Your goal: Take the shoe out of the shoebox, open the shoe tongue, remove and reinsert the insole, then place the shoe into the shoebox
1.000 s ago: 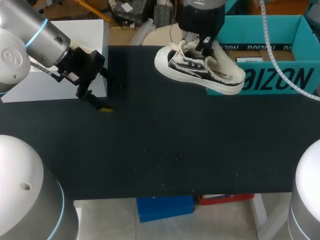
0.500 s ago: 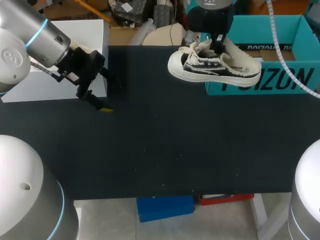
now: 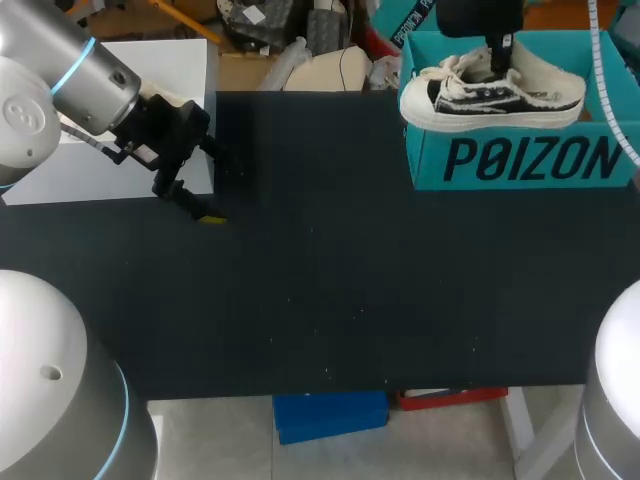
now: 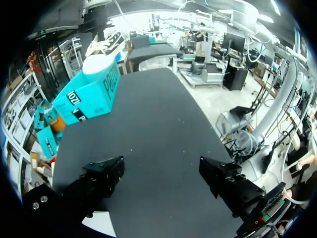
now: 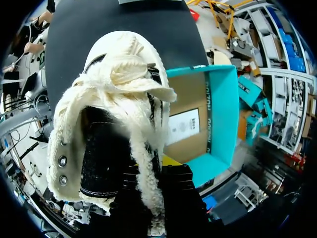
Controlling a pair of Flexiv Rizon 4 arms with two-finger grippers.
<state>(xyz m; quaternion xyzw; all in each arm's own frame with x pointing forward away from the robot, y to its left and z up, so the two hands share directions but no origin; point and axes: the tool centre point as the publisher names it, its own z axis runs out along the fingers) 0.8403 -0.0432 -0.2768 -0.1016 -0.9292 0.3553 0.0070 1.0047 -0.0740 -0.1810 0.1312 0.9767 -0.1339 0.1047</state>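
Above the shoebox, the shoe has shifted rightward and levelled out.

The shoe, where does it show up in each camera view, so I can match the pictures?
Head view: the shoe hangs from the right gripper above the teal shoebox, at the table's far right.
Left wrist view: the shoe is small, far ahead of the left gripper, over the shoebox.
Right wrist view: the shoe is close up in the gripper, with the shoebox beyond.
Shared landmark: the teal shoebox.
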